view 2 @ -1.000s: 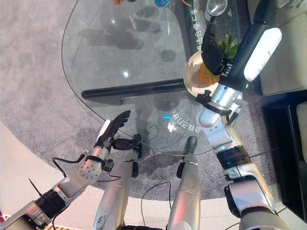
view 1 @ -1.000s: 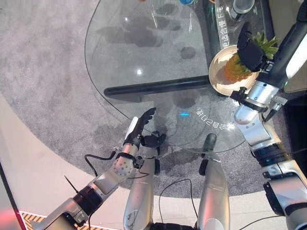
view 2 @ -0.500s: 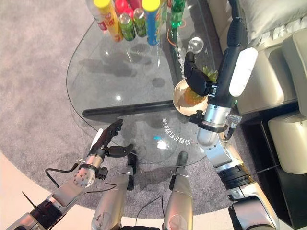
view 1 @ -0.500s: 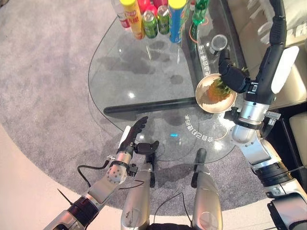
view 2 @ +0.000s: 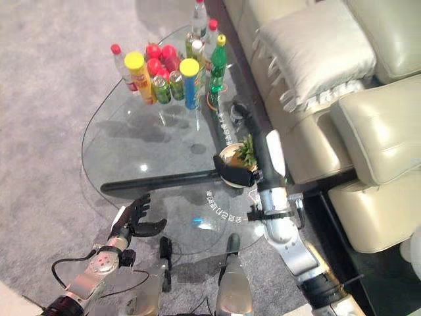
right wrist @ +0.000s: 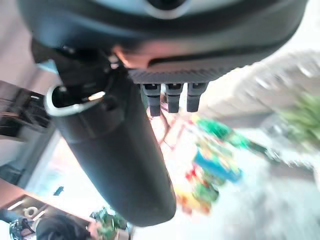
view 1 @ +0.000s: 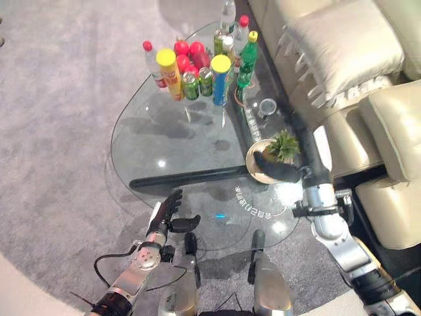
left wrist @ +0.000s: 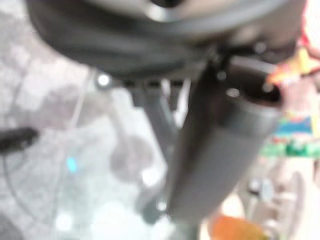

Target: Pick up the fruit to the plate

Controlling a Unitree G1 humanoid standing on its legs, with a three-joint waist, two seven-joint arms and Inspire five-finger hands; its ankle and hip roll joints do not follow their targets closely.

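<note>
Glass tabletop (view 1: 164,141) stood on a grey carpet (view 1: 59,99), with a cream sofa (view 1: 342,59) along its right side; near the table's right edge sat a tan plate (view 1: 256,168), and on it the pineapple (view 1: 284,146) rested, its green crown showing. The right hand (view 1: 281,172) hovered high above the plate and the fruit — not touching the pineapple; its fingers looked stretched out, clasping nothing. The left hand (view 1: 170,214) hovered at the near edge of the tabletop, fingers straight and thumb spread, released and empty. At the far end stood a cluster of bottles and cans (view 1: 204,62) — yellow-capped, green and red among them — well apart from the plate.
</note>
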